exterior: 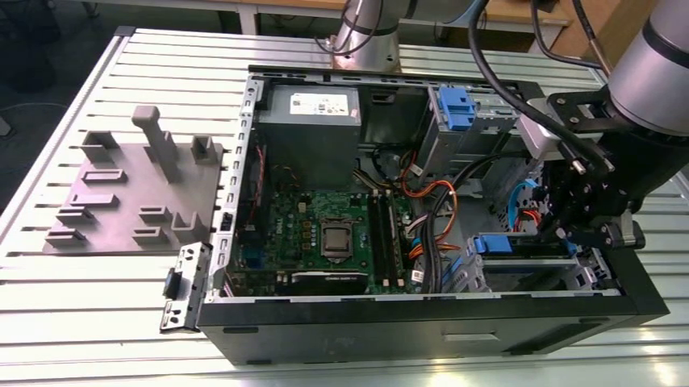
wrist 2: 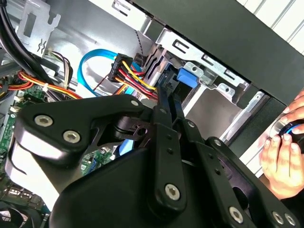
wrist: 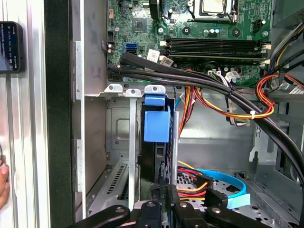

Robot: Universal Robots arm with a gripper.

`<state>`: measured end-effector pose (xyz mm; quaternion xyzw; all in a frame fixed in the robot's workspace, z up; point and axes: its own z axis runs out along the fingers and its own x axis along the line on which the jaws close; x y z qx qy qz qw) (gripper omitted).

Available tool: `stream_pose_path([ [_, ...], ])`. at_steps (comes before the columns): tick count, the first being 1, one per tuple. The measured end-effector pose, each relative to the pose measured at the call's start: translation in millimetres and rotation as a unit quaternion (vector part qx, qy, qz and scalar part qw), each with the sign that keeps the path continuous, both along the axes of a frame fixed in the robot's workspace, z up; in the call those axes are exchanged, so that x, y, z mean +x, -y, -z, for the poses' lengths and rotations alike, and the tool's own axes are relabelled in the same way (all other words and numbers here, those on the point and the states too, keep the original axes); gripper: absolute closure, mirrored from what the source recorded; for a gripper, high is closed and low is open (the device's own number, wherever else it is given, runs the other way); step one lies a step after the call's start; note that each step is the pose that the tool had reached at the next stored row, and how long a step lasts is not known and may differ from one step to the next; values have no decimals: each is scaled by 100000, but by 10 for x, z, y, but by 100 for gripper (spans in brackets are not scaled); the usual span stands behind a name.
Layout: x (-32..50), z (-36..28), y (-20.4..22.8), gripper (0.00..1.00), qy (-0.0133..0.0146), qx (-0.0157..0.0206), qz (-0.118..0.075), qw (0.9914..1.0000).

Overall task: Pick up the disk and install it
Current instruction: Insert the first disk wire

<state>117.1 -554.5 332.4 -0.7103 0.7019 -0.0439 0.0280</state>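
Biggest risk here looks like snagging: the cable bundle (wrist: 223,102) runs right past the drive bay (wrist: 114,142), so a skewed push could jam the disk (wrist: 156,142) or tug a connector. The gripper (wrist: 168,199) is pinching the disk's rear edge, fingers pressed together on it, with the disk standing edge-on, mostly slid into the bay.

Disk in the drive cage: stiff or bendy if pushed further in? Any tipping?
Likely stiff: the disk is a flat slab in a blue carrier. Standing edge-on between the cage walls, it should slide, not tip. The floppy cables beside it might snag.
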Motion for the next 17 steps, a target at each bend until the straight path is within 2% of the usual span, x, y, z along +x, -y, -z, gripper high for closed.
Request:
stream_pose_path([
  [7,0,38,15,84,-4,2,101,100000],
  [14,0,38,15,84,-2,-1,118,100000],
  [16,0,38,15,82,-5,31,121,100000],
  [17,0,32,15,76,-12,32,121,100000],
])
